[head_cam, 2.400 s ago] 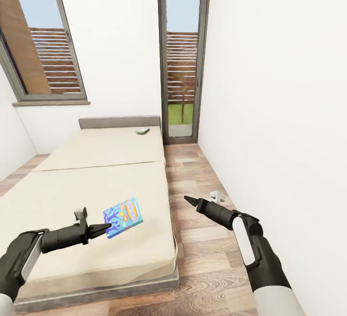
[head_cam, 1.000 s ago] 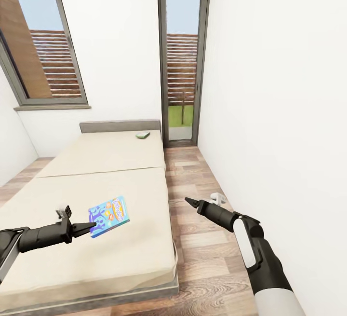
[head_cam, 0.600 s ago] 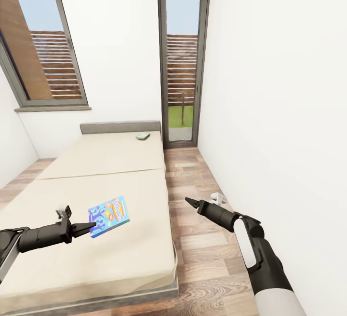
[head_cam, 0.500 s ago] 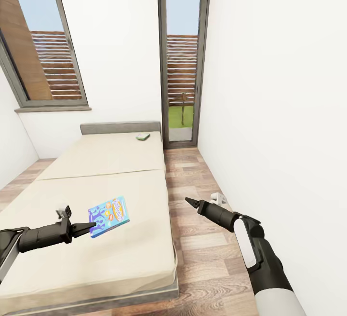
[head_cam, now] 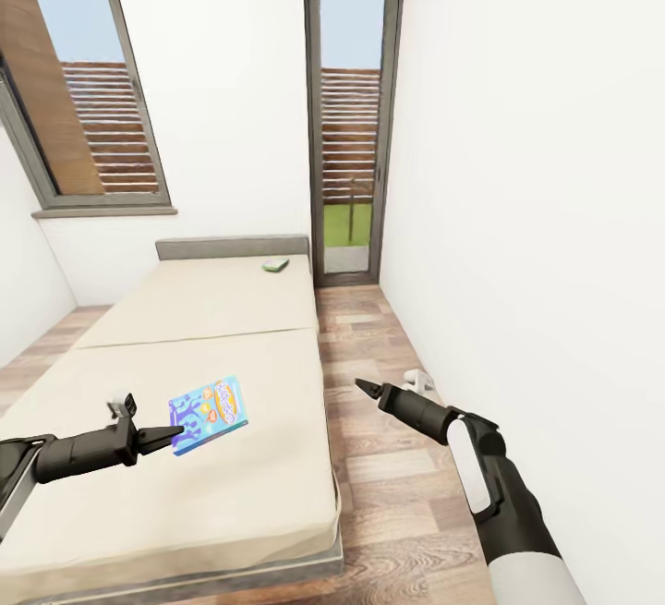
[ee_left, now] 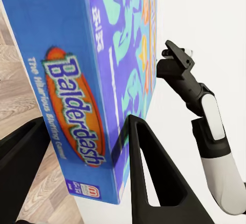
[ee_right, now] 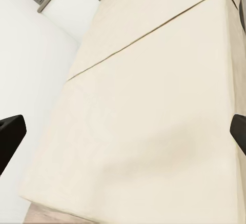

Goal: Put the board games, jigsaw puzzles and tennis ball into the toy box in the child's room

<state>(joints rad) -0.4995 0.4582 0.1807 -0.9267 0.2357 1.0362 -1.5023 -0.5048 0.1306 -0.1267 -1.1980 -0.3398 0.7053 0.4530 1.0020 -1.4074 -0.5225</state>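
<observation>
Left gripper (head_cam: 175,437) clamps the blue board game (head_cam: 209,415) above the bed (head_cam: 185,328); right gripper (head_cam: 362,386) spread, empty, fingertips cropped.

The left end effector (head_cam: 175,434) has carried the blue board game (head_cam: 209,415) leftward.

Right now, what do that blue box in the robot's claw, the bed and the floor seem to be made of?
The blue box looks like glossy printed card: sharp edges, a "Balderdash" logo. The bed has matte beige pads, probably fabric over foam, with a soft sagging corner, and a grey headboard of unclear material. The floor looks like wood planks, showing grain and seams.
</observation>
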